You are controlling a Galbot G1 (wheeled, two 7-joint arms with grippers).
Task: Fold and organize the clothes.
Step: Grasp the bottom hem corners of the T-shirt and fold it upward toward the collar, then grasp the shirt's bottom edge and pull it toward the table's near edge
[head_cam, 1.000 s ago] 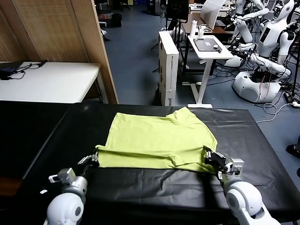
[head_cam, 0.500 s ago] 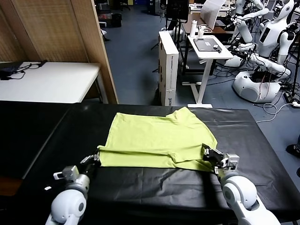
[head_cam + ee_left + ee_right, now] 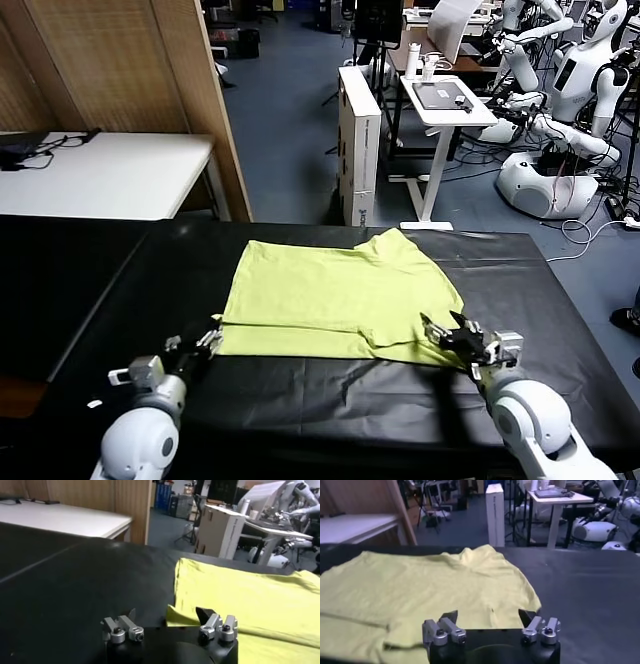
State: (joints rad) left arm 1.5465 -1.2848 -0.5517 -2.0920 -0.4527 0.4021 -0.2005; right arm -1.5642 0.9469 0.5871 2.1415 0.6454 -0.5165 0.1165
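- Lying flat on the black table (image 3: pixel 560 300), the lime T-shirt (image 3: pixel 335 290) shows its far part doubled over the rest, with a loose edge running just short of the side closest to the robot.
- Both grippers sit low at that near edge: the left gripper (image 3: pixel 200 345) at the shirt's left corner, the right gripper (image 3: pixel 447 335) at its right corner.
- Each one's jaws stand wide apart, and neither holds cloth; in the left wrist view the left gripper (image 3: pixel 169 625) straddles the corner of the fold, and in the right wrist view the right gripper (image 3: pixel 490 625) has yellow fabric lying loose between its prongs.
- The step in hand looks like the release after one fold, with the hem laid down and let go.
- The shirt is still a broad rectangle, so the task seems only partly done.
- The next move probably calls for lifting both grippers clear without dragging the fabric, then picking fresh hold points for another fold.
- A prong catching the loose layer could pull the fold open.
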